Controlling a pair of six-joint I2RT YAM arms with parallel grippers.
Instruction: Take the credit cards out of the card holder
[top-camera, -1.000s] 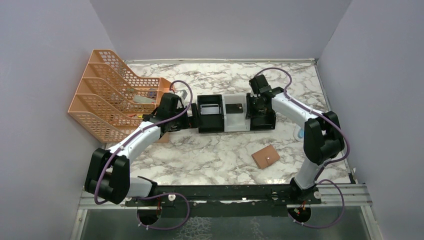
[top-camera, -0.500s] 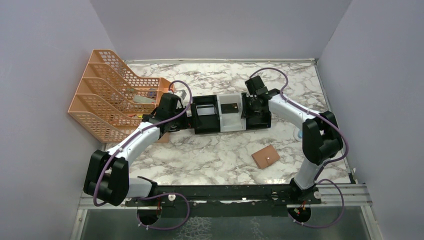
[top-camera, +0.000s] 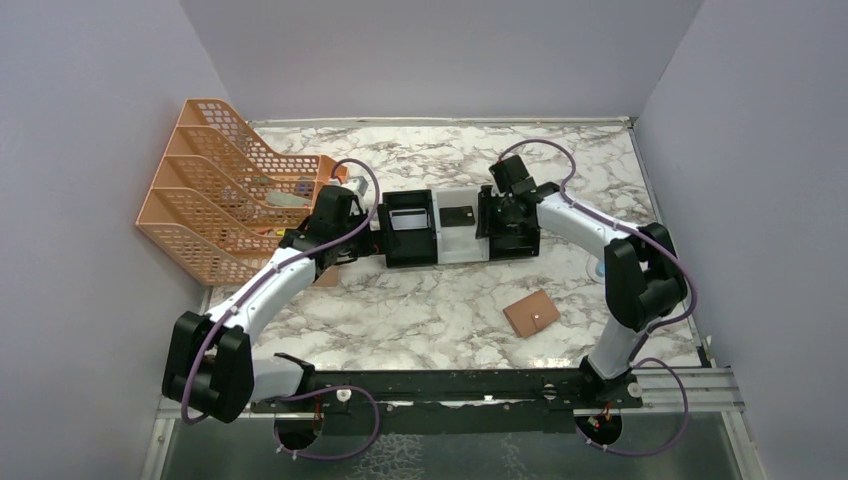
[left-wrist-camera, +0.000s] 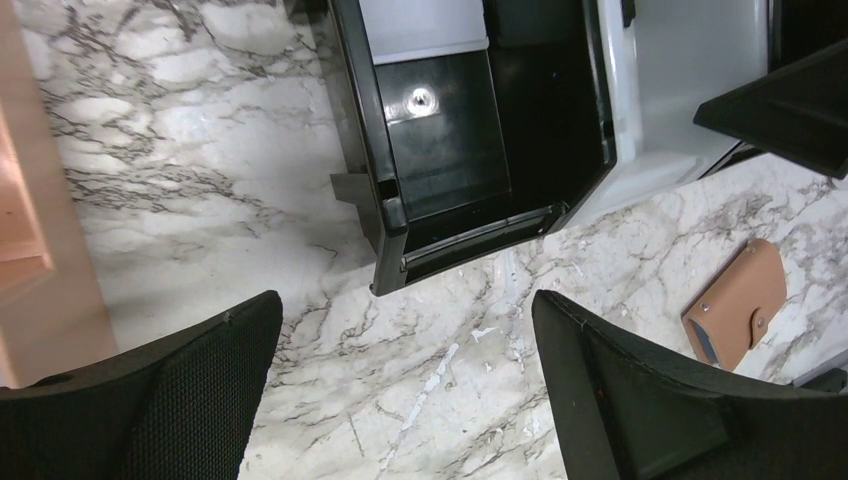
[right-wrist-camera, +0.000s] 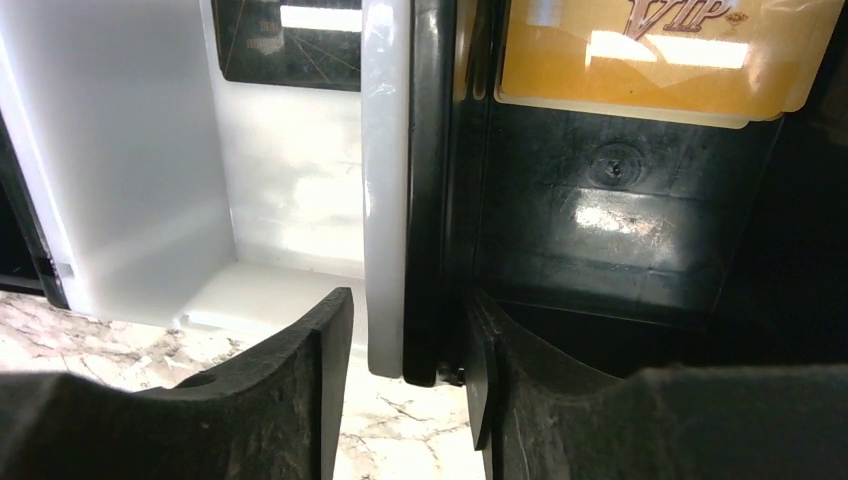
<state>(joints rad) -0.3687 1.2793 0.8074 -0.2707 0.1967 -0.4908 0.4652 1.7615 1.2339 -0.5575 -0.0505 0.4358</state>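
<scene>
Left of the tray (top-camera: 455, 245), an orange file rack (top-camera: 215, 195) is standing apart from it. The left hand (left-wrist-camera: 400, 380) is hovering just off the tray's left end, spread wide and carrying nothing.

Inside the tray, a grey card (left-wrist-camera: 428, 30) is lying in the left black compartment. A black card (top-camera: 457, 214) is lying in the white middle one, and a gold card (right-wrist-camera: 650, 50) in the right black one.

The right hand (right-wrist-camera: 408, 305) is straddling the partition (right-wrist-camera: 385, 150) between the middle and right compartments, one finger close on each side. Whether it is pinching that wall or standing just free of it cannot be told.

Nearer the arms than the tray's right end, and well apart from it, the wallet (top-camera: 531, 314) is lying flat on the surface (top-camera: 420, 310). Whether any card is remaining inside it cannot be seen.

Judgement: the sorting is looking largely done, and the right hand is probably finishing with the tray.

- The right hand should be spreading fully before it rises, then lifting straight up off the partition, so that neither finger is dragging the tray or tipping a card out.
- The left hand is best kept clear of the tray's left end, ready to steady it.
</scene>
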